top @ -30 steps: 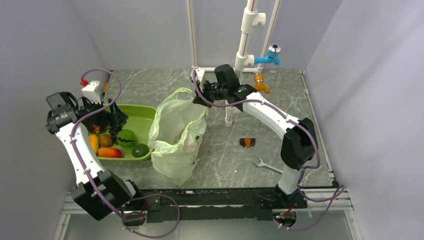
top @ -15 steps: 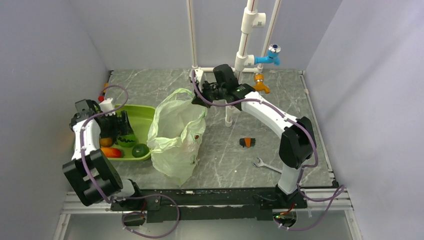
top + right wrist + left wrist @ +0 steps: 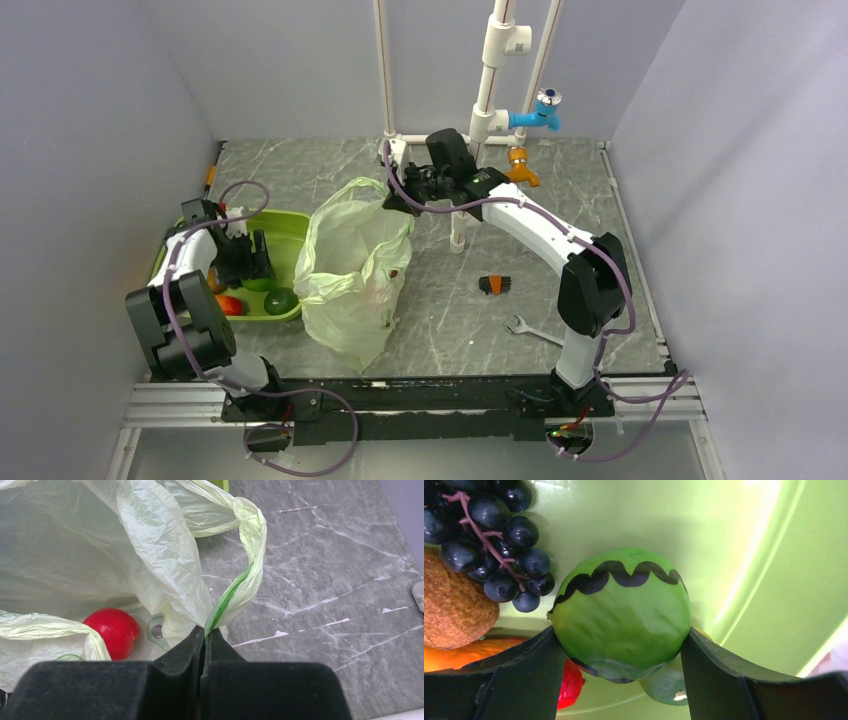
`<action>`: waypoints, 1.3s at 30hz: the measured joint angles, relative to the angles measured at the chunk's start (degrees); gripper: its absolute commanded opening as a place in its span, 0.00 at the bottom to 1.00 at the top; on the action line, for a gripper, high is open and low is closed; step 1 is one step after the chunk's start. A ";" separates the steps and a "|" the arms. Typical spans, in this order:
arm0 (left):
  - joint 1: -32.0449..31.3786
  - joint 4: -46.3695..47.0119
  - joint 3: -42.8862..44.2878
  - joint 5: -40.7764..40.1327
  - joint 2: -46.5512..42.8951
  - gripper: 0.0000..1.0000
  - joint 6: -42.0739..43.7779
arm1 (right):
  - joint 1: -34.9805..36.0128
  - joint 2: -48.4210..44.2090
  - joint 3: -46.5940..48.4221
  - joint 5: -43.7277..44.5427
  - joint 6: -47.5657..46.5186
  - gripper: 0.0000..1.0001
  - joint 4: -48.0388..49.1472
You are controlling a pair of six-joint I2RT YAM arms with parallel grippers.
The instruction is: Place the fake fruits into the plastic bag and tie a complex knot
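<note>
A round green fake fruit (image 3: 619,615) with a wavy dark stripe sits between my left gripper's (image 3: 620,635) black fingers (image 3: 524,680), which touch it on both sides. It lies in the lime-green tray (image 3: 734,555) among dark grapes (image 3: 499,545), a brown kiwi (image 3: 454,610), a red fruit (image 3: 571,682) and a lime (image 3: 664,687). From above, the left gripper (image 3: 250,262) is down in the tray (image 3: 290,225). The pale green plastic bag (image 3: 355,270) stands open beside the tray. My right gripper (image 3: 205,632) is shut on one bag handle (image 3: 245,580), holding it up. A red fruit (image 3: 112,630) lies inside the bag.
White pipes with a blue tap (image 3: 545,105) and an orange fitting (image 3: 520,165) rise at the back. A small orange and black brush (image 3: 494,285) and a wrench (image 3: 530,330) lie on the marble floor right of the bag. Grey walls close in both sides.
My left arm has swung in and dropped lower into the tray, and its jaws have closed in around the green fruit. The right arm and the bag have not moved.
</note>
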 measured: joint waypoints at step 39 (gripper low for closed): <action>-33.62 10.21 6.80 27.15 -17.22 0.99 24.90 | -1.68 4.92 4.59 -8.00 3.74 0.00 -0.46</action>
